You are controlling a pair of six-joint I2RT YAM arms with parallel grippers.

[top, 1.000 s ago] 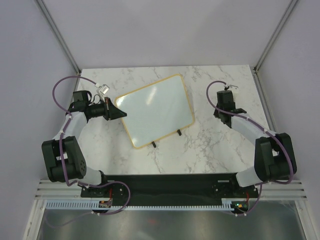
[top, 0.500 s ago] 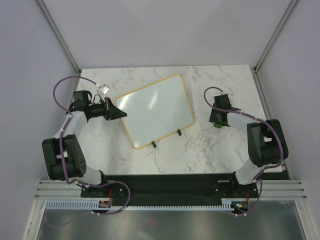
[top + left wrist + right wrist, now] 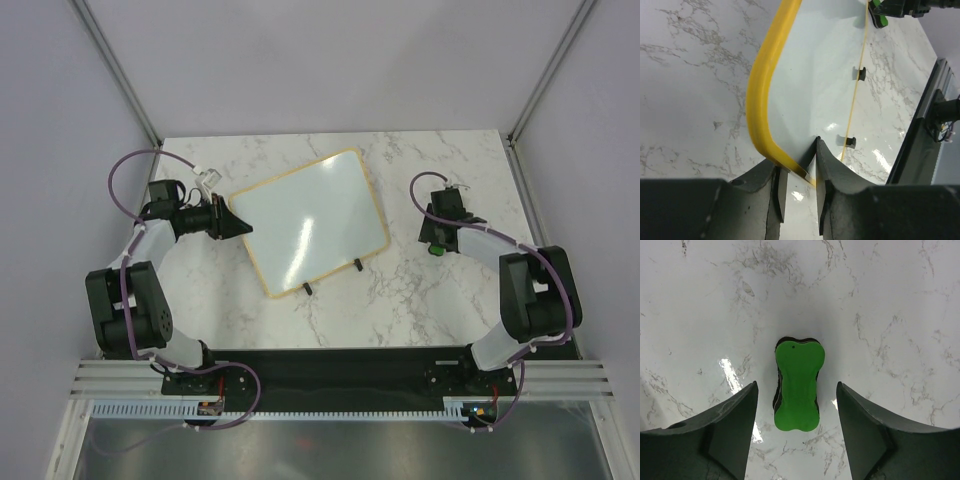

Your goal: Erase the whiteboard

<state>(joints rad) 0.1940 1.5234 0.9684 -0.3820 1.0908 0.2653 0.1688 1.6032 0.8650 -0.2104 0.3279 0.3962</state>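
Note:
The whiteboard [image 3: 310, 220] lies tilted on the marble table, its glossy white face [image 3: 815, 75] showing no writing inside a yellow-tan frame [image 3: 760, 100]. My left gripper [image 3: 240, 225] is at the board's left corner. In the left wrist view my left gripper [image 3: 796, 155] has its jaws parted, with the frame's corner between them. A green bone-shaped eraser [image 3: 797, 390] with a black underside lies flat on the table to the right of the board, also seen as the green eraser [image 3: 436, 249] from above. My right gripper [image 3: 797, 385] stands open over it, both fingers apart from its sides.
Two small black feet [image 3: 358, 265] stick out from the board's near edge. A black base rail [image 3: 330, 365] runs along the table's near side. Grey walls and metal posts [image 3: 120, 75] close in the back and sides. Bare marble [image 3: 420, 310] lies in front of the board.
My right arm came down to the table and its jaws opened, leaving the green eraser lying there. My left jaws, shut on the board's corner before, have parted.

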